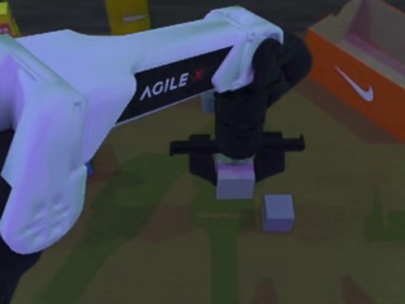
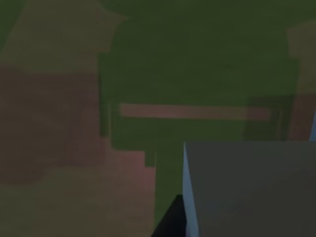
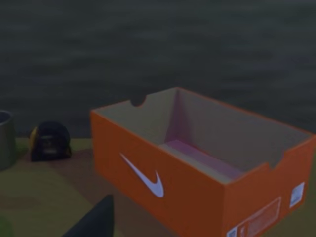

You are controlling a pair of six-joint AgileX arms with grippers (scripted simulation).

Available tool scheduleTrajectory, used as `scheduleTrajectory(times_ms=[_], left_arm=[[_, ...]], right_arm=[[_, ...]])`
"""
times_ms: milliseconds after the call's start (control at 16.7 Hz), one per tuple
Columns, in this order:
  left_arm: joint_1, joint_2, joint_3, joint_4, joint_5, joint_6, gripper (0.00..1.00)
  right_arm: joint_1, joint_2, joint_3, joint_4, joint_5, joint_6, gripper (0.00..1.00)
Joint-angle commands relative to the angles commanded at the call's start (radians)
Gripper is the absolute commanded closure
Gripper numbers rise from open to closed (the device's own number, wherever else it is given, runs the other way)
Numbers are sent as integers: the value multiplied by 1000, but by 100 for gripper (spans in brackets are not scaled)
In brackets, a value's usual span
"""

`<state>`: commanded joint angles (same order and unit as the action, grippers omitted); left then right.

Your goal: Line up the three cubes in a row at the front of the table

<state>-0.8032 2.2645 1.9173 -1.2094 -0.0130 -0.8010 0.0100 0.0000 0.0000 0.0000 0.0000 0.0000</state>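
Observation:
My left gripper (image 1: 235,170) hangs over the middle of the table (image 1: 329,253), shut on a pale white cube (image 1: 235,180). In the left wrist view that cube (image 2: 252,187) fills the lower corner, with one dark fingertip (image 2: 170,222) against its side. A smaller pale grey-blue cube (image 1: 278,212) rests on the table just right of it and nearer the front. A sliver of blue (image 1: 89,168) peeks from under my left arm; the rest is hidden. My right gripper (image 3: 158,234) is outside the top view, parked facing the shoebox, and looks open with one fingertip (image 3: 101,217) showing.
An open orange shoebox (image 1: 361,76) stands at the back right, seen close in the right wrist view (image 3: 197,163). A black and yellow tape measure (image 3: 48,140) and a grey cylinder (image 3: 5,138) sit beside it. A yellow box (image 1: 128,14) stands at the back.

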Motion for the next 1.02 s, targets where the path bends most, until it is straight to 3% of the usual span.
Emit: scheduleTrajectory(times_ms=[240, 660, 900, 1020], left_arm=[[4, 8, -13, 18, 0, 4, 100], [3, 65, -163, 230, 1, 4, 100], [3, 67, -169, 236, 1, 4, 100], [3, 67, -169, 236, 1, 4, 85]], right_arm=[[0, 0, 0, 0, 0, 0, 0], [0, 0, 0, 0, 0, 0, 0], [0, 0, 0, 0, 0, 0, 0], [0, 0, 0, 0, 0, 0, 0]])
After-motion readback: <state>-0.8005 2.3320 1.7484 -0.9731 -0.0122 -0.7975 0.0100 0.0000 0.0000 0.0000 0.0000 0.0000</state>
